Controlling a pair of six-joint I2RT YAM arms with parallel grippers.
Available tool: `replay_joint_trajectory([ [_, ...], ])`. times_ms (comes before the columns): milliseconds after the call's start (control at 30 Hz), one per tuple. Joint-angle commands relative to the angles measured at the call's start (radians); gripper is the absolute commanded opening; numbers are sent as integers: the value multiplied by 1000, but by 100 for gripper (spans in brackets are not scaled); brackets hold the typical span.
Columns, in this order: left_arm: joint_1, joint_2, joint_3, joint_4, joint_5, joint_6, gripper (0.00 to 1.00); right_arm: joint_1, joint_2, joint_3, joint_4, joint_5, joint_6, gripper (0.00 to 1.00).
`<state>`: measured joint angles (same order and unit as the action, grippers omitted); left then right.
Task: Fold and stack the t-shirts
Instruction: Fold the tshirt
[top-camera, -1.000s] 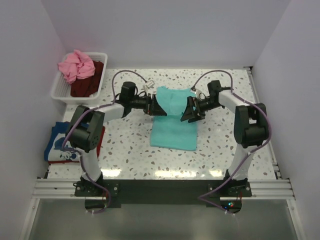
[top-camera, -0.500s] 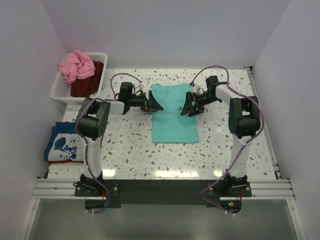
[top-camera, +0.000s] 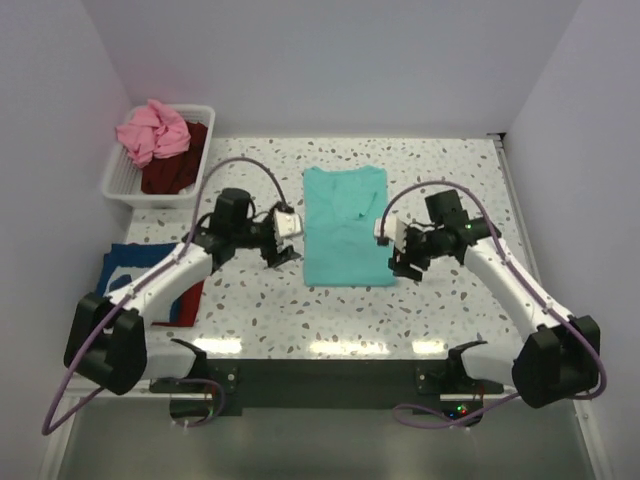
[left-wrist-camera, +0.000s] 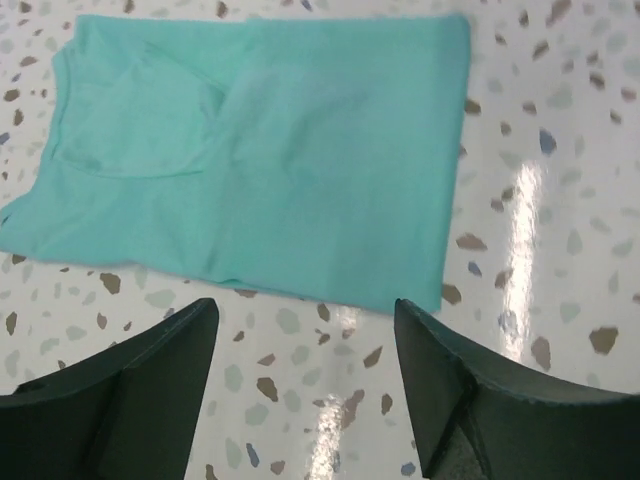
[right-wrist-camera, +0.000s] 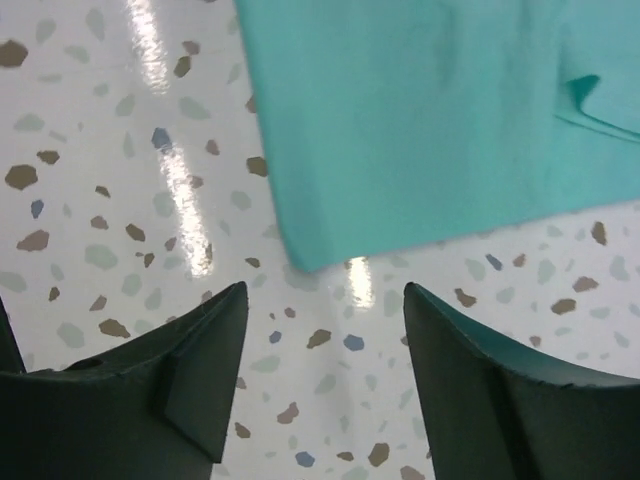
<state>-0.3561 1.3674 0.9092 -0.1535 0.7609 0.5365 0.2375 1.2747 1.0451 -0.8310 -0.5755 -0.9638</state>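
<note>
A teal-green t-shirt lies folded flat in the middle of the table; it also shows in the left wrist view and the right wrist view. My left gripper is open and empty just left of its near-left corner. My right gripper is open and empty just right of its near-right corner. A blue t-shirt with white print lies on a red one at the left edge. Pink and dark maroon t-shirts sit in the basket.
The white slatted basket stands at the back left corner. The terrazzo table is bounded by white walls at left, back and right. The arm bases sit on the black rail at the near edge.
Both grippers have let go of the teal-green t-shirt and drawn back toward the near side. The shirt now lies flat and smoothed, shifted slightly toward the back.
</note>
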Motion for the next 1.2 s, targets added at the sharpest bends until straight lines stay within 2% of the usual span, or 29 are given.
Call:
replay_joint_trajectory([
  [0,-116,-83,-171,-31,-210,408,75,90,-46,-152,104,120,-257,65],
  [33,-142,-102,-243,3,-224,445,67,108,-64,-181,128,129,-269,62],
  [133,-242,-122,-346,125,-278,471,56,158,-61,-272,210,152,-315,55],
  [267,-316,-49,-372,212,-305,447,53,186,-57,-362,279,173,-389,50],
  [533,-343,47,-352,278,-336,436,51,214,23,-438,447,220,-386,47],
  [800,-350,105,-316,282,-328,471,46,214,77,-458,495,247,-397,43],
  [1067,-368,167,-277,253,-342,511,33,214,109,-477,510,284,-418,33],
  [1167,-371,179,-267,249,-351,505,24,215,106,-479,507,286,-411,27],
])
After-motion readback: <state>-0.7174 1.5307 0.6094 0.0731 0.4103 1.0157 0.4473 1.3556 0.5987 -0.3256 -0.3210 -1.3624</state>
